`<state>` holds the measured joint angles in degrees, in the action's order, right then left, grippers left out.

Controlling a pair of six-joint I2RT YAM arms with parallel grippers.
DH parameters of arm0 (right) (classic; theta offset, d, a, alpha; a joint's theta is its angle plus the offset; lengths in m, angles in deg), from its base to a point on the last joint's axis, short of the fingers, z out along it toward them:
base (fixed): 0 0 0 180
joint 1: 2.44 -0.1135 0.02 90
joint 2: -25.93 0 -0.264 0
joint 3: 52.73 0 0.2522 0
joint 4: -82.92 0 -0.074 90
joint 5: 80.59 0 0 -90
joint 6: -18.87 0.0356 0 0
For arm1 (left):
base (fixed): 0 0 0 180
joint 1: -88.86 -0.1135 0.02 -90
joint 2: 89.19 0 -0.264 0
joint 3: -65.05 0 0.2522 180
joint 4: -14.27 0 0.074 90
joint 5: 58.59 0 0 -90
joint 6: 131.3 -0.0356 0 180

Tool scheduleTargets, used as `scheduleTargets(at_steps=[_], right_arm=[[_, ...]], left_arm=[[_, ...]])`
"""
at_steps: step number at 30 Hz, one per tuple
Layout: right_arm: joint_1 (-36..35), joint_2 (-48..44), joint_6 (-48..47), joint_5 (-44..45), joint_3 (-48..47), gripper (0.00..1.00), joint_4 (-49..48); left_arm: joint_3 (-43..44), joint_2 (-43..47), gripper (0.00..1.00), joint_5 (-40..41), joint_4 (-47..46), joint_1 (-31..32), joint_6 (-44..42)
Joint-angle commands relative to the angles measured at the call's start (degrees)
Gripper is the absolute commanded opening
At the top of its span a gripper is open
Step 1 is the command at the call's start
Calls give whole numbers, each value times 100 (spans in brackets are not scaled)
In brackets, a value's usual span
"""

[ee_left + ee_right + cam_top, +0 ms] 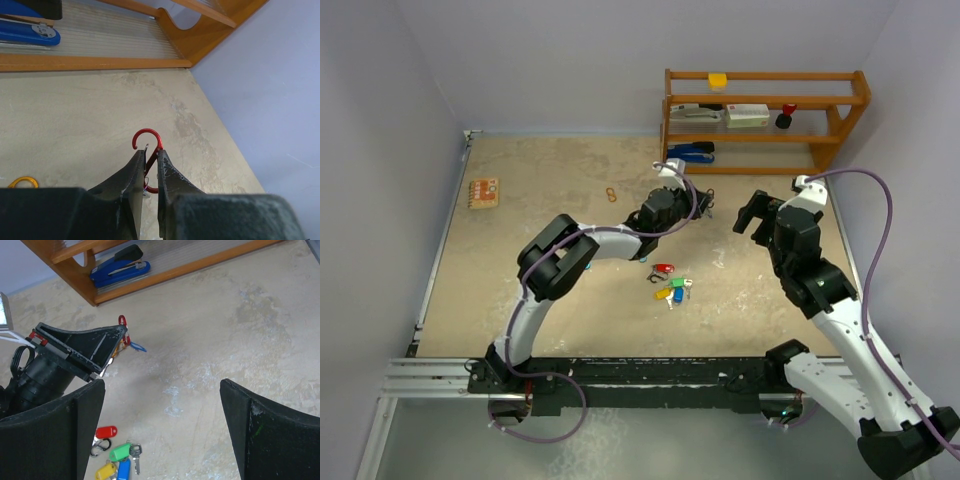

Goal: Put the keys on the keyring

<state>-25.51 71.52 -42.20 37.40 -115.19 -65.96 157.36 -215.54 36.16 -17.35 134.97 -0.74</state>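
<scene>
The keys (670,285) lie in a small cluster on the table, with red (106,432), green (119,452), yellow (106,471) and blue (123,470) plastic heads and one bare metal key (136,455). My left gripper (148,159) is shut on a red carabiner clip (148,137) and holds it above the table, beyond the keys; it also shows in the right wrist view (120,337). My right gripper (162,405) is open and empty, above the table to the right of the keys. The two grippers face each other (703,207) (752,215).
A wooden shelf (760,120) stands at the back right with a blue stapler (30,32) on its lowest level. A blue item hangs from the red clip in the left gripper. A black clip (100,446) lies beside the keys. An orange clip (610,195) and a small orange pad (483,192) lie to the left.
</scene>
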Motion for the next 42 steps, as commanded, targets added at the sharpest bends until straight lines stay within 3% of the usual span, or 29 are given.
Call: scheduleTargets(at_steps=[1, 6, 13, 18, 22, 26, 35, 42], right_arm=[[31, -74, -35, 189, -117, 100, -106], [36, -76, -37, 215, -113, 100, -111], [37, -63, -49, 234, -128, 100, -119], [39, -47, -52, 236, -130, 100, -127], [39, -13, -51, 209, -130, 100, -141], [38, 98, -72, 135, -151, 100, -146], [39, 873, -155, -585, -270, 100, -194], [39, 1444, -309, -1187, -636, 100, -244]], left_arm=[[357, -168, 11, -201, -269, -73, 134], [570, -355, 16, -292, -240, -109, 198], [848, -573, 34, -376, -124, -196, 259], [920, -592, 39, -435, -92, -250, 303], [616, -320, 39, -324, -112, -290, 292], [-55, 534, 41, 212, 226, -320, 129], [-1524, 2811, 55, 2070, 2599, -326, 116], [-1245, 3131, 55, 3204, 5120, -315, 397]])
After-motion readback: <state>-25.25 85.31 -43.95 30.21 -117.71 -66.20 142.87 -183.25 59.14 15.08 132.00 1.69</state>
